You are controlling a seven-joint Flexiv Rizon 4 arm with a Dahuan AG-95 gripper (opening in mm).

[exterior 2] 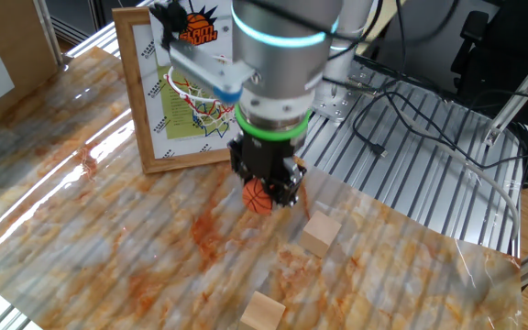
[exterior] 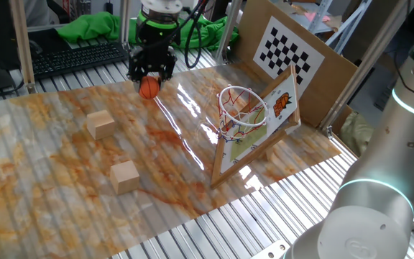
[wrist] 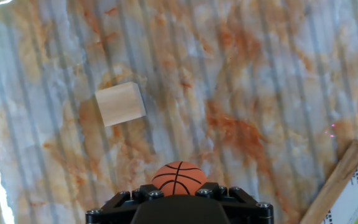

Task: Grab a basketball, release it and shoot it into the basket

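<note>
The orange basketball point(exterior: 149, 88) with dark seams is held between my gripper's point(exterior: 150, 75) black fingers, well above the marbled table at its far side. It also shows in the other fixed view point(exterior 2: 258, 196) under my gripper point(exterior 2: 266, 188), and at the bottom of the hand view point(wrist: 179, 177), gripped at the jaws point(wrist: 179, 186). The basket point(exterior: 241, 106), a white rim with red and white net on a tilted wood-framed backboard point(exterior: 275, 122), stands to the right of the ball, well apart from it. It appears behind my arm in the other fixed view point(exterior 2: 195, 96).
Two tan wooden cubes point(exterior: 100, 124) point(exterior: 125, 176) lie on the marbled sheet; both show in the other fixed view point(exterior 2: 320, 233) point(exterior 2: 262, 312) and one in the hand view point(wrist: 120, 104). A checkerboard panel point(exterior: 286, 54) leans behind the basket. A keyboard point(exterior: 77, 59) and green cloth point(exterior: 99, 29) lie beyond the table.
</note>
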